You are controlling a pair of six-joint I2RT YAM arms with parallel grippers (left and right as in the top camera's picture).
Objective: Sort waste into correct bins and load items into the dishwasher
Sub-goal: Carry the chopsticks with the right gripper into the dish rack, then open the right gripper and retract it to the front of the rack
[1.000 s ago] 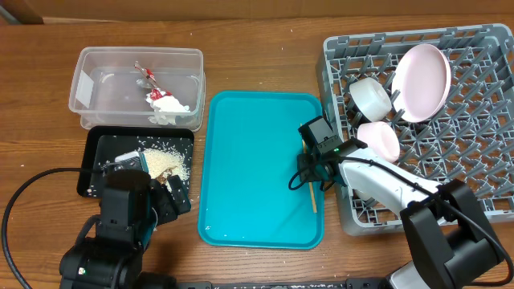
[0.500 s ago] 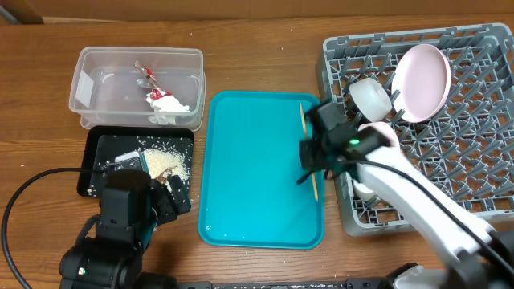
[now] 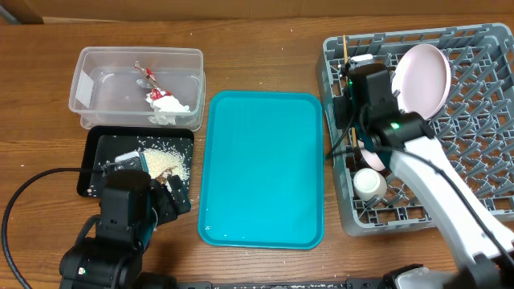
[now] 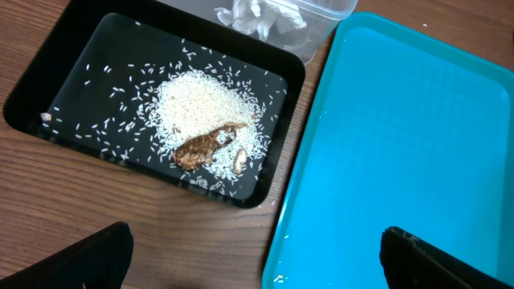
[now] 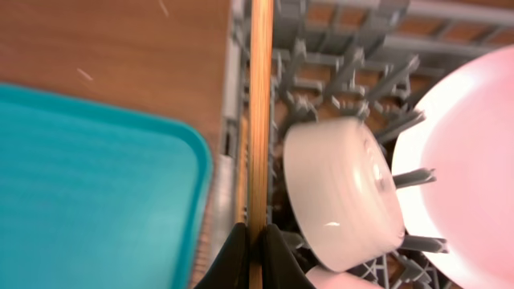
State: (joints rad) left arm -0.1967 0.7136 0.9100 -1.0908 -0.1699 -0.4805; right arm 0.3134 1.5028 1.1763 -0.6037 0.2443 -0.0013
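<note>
— What is the right gripper (image 5: 257, 238) doing?
— Its fingers are pinching a chopstick (image 5: 259, 120), holding it over the dish rack's (image 3: 418, 34) left edge, beside the white bowl (image 5: 345, 193).
— And the left gripper (image 4: 253, 261)?
— Its fingers are standing spread wide, gripping nothing, hovering near the table's front edge by the black tray (image 4: 64, 104).

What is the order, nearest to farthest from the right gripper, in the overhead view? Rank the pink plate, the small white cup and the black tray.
From the right gripper, jaws shut on a chopstick:
1. Pink plate, just to its right, standing in the rack.
2. Small white cup, in the rack's near left corner.
3. Black tray, far across the table on the left.
</note>
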